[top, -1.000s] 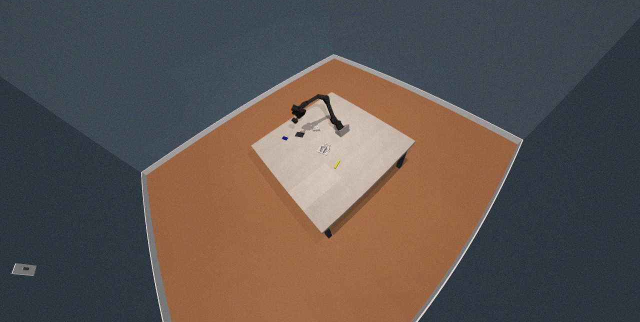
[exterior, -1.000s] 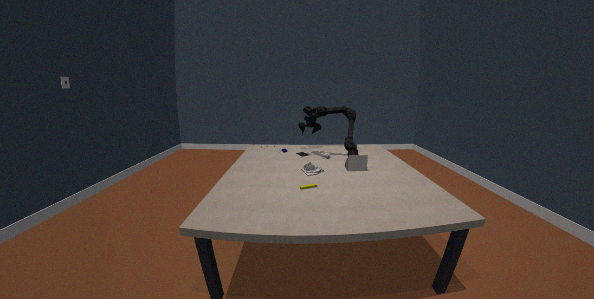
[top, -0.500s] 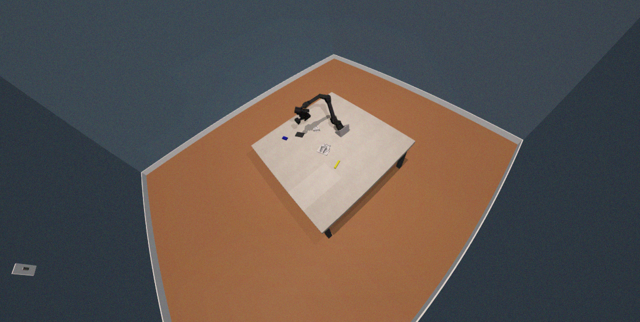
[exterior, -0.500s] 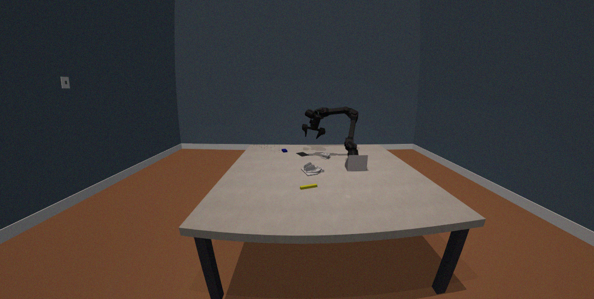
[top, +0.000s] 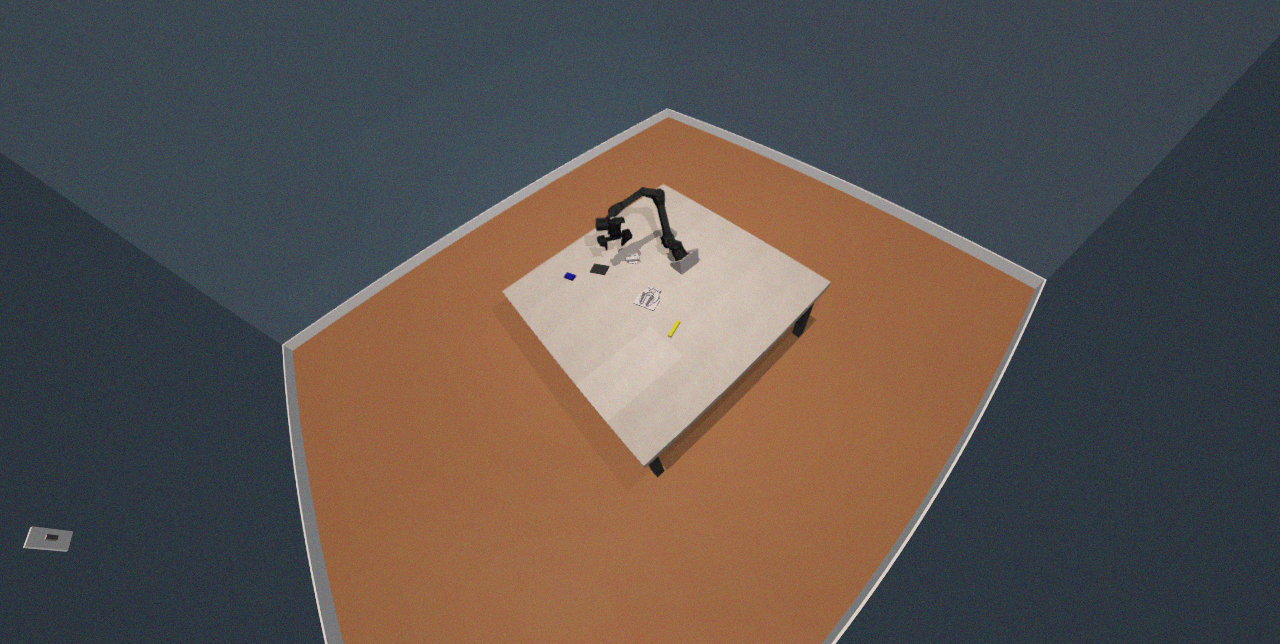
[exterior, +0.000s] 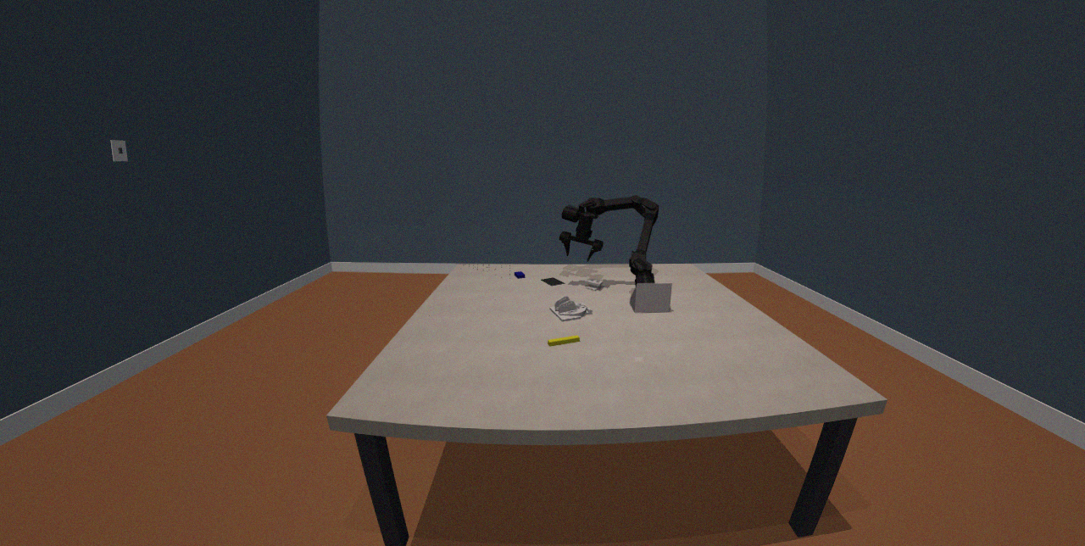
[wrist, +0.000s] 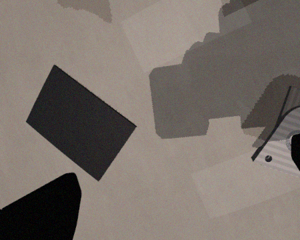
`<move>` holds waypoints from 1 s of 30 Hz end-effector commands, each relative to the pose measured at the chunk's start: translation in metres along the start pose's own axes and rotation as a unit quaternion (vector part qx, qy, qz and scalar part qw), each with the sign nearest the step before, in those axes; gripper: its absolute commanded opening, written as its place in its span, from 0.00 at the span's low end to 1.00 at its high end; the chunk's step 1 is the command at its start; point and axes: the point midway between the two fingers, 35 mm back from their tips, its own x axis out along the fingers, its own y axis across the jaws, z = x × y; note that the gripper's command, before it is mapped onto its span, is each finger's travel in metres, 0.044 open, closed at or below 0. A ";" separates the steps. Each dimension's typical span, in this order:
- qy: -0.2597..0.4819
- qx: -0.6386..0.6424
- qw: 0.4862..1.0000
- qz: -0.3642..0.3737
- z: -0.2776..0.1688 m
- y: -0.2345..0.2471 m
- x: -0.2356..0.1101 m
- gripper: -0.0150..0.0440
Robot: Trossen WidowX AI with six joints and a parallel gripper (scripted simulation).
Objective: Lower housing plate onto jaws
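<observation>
My gripper (top: 614, 244) (exterior: 578, 256) (wrist: 187, 167) is open and empty, high above the table (top: 733, 291) (exterior: 682, 368). A small pale piece (top: 632, 258) (exterior: 595, 284) (wrist: 278, 155), which looks like the housing plate, lies on the table. In the wrist view it is striped, has a dark edge and a small round hole, and is partly hidden by the right finger and cut by the frame. A white base with raised grey jaw-like parts (top: 647, 298) (exterior: 564, 305) stands apart from it, outside the wrist view. Its pins and stubs are too small to make out.
A dark flat rectangle (top: 599, 268) (exterior: 552, 281) (wrist: 81, 123) lies near the pale piece. A blue block (top: 570, 276) (exterior: 520, 275) lies beyond it. A yellow bar (top: 674, 328) (exterior: 564, 341) lies on the other side of the white base. A grey panel (top: 686, 262) (exterior: 653, 298) stands at the arm's foot.
</observation>
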 end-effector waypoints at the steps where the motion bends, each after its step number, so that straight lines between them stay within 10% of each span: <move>1: 0.014 0.036 0.999 -0.018 -0.008 -0.014 0.001 1.00; 30: 0.041 0.217 0.969 -0.114 -0.038 -0.085 0.037 1.00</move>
